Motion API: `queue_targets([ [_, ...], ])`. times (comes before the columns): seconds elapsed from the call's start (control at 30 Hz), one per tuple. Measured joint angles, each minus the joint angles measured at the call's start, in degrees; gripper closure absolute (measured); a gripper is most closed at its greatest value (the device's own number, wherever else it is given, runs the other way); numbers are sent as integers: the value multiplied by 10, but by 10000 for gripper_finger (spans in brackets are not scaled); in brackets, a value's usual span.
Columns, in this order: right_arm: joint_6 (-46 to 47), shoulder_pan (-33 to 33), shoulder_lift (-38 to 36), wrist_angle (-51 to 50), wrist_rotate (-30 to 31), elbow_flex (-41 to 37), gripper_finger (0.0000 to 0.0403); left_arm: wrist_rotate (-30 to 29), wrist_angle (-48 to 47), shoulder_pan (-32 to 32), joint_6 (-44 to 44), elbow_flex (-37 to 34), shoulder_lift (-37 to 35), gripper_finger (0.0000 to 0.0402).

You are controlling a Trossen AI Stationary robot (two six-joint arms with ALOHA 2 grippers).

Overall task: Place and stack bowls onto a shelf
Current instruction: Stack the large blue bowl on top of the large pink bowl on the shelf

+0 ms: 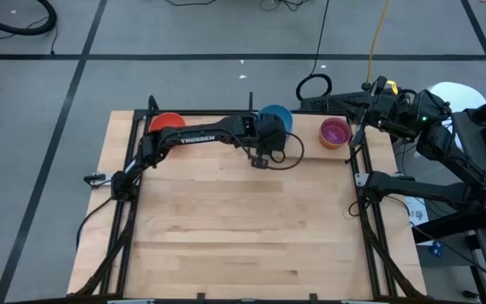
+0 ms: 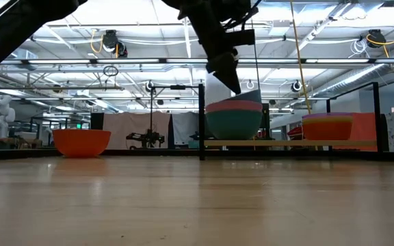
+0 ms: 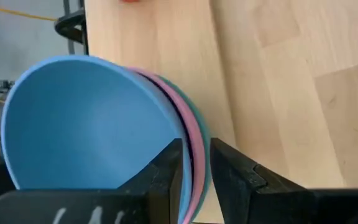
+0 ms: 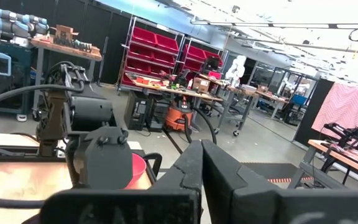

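Bowls first: in the high view a blue bowl [image 1: 277,116] sits at the table's [image 1: 243,228] far edge, directly under the left end effector [image 1: 261,159], whose arm reaches across from the left. A red-orange bowl [image 1: 166,123] lies far left, a pink-and-orange stack [image 1: 335,132] to the right. The right end effector [image 1: 369,101] waits off the table's right corner, fingers together.

In the low view the blue, pink and teal stack [image 2: 233,116] rests on the shelf [image 2: 289,143], with the left arm descending onto its rim.

In the left wrist view the fingers [image 3: 165,168] straddle the stack's rim, one inside the blue bowl, one outside; whether they pinch it I cannot tell.
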Motion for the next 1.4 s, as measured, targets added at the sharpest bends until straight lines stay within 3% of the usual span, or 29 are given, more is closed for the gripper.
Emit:
queue_targets([
  [0.37,3,0,0,0,0,0,403,-59,13,7,-17,0,-2,316],
  [0.53,27,0,10,-2,0,0,403,-77,42,0,-30,1,-39,316],
  [0.9,29,-5,119,-20,2,0,403,-77,98,3,-152,3,-140,316],
  [1.07,40,-34,186,-17,38,0,403,-77,53,27,-203,3,-171,316],
  [1.23,21,-65,243,-17,45,-1,403,-90,-1,57,-201,3,-199,316],
  [1.4,-8,-89,284,-19,-10,0,403,-122,-82,95,-239,2,-207,316],
])
